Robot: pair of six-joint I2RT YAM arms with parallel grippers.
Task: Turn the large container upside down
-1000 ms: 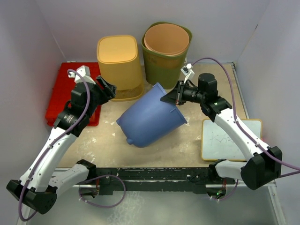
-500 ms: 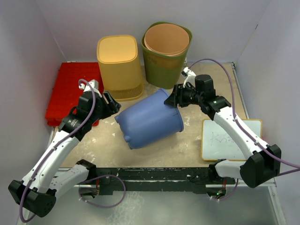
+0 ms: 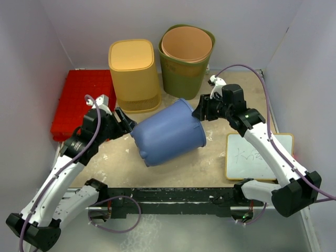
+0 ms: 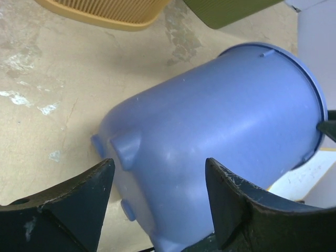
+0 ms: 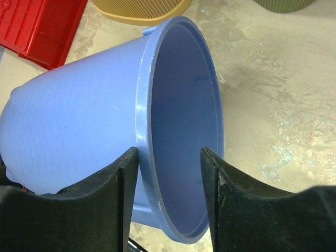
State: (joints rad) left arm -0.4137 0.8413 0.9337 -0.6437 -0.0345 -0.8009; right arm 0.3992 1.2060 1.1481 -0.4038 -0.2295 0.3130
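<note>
Right now the blue bucket [image 3: 168, 134] lies on its side in the middle of the tabletop [image 3: 212, 157], mouth turned to the right and footed base to the left. The right wrist view looks into it and shows smooth blue wall. The left pincer [image 3: 126, 119] sits at the bucket's base, jaws spread wide and released, with the base in front of the gap. The right pincer [image 3: 201, 110] is at the bucket's rim, also released, one finger outside the wall and one inside, the rim passing between them.

Behind the bucket stands a yellow bin [image 3: 134, 73] with a flat closed top. Beside it a green bin [image 3: 181, 79] holds an orange bin [image 3: 186, 44] nested inside. Left of the bucket lies a red tray [image 3: 79, 100]; to its right is a whiteboard [image 3: 257, 155] with scribbles. The tabletop is beige and scuffed with white patches, and pale lilac walls [image 3: 94, 26] close it in.
</note>
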